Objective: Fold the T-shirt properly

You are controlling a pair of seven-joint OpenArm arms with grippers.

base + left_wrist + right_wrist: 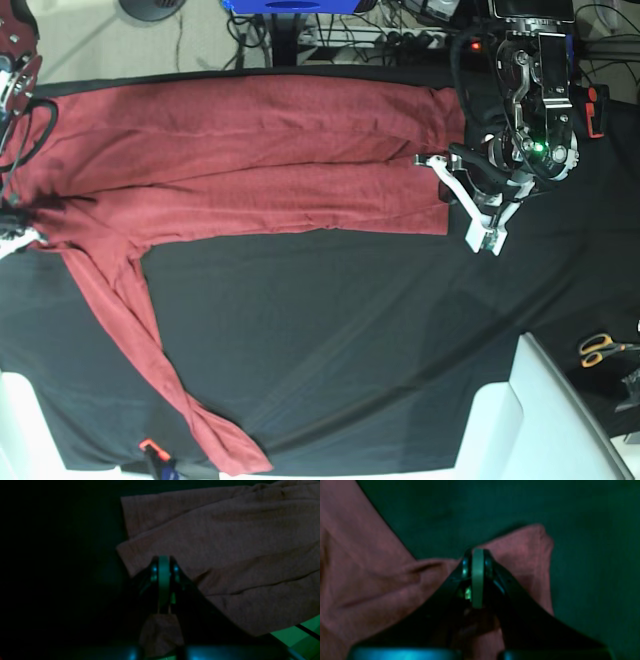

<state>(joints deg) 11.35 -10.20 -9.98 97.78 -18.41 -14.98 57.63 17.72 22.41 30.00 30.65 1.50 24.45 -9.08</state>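
The brick-red T-shirt [250, 160] lies stretched across the far half of the black-clothed table, folded along its length. One long sleeve [150, 340] trails toward the near edge. My left gripper [445, 170] sits at the shirt's right-hand hem. In the left wrist view it [163, 561] is shut over the hem corner [130, 555], with fabric showing between the finger bases. My right gripper [12, 232] is at the shirt's left end. In the right wrist view it [477, 553] is shut, and the cloth [382, 580] bunches in creases around its tips.
The black cloth [350, 330] covers the table. Orange-handled scissors [600, 348] lie at the right edge. A white box [540, 420] stands at the near right and another white object [20, 420] at the near left. A small orange and black item [150, 450] lies beside the sleeve end.
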